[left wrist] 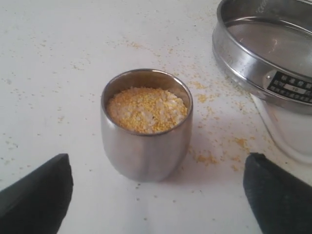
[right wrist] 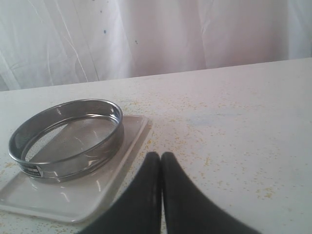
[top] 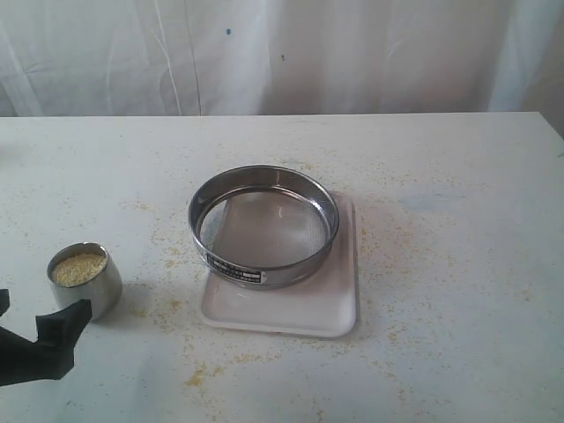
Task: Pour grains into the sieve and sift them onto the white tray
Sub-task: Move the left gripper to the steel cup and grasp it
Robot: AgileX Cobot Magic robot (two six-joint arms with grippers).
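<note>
Nothing poured yet: grains [left wrist: 146,109] in cup [left wrist: 145,153], sieve [top: 263,226] bare on white tray [top: 339,304]; your L gripper [left wrist: 156,165] spread near cup, R gripper [right wrist: 161,158] pinched together.

It looks like a plain laboratory test bench; a white table [top: 458,264] stands before a white cloth curtain [top: 352,53]; the steel sieve [top: 264,227] carries a small label plate [top: 236,270]; loose grains [top: 195,376] speckle the table.
</note>
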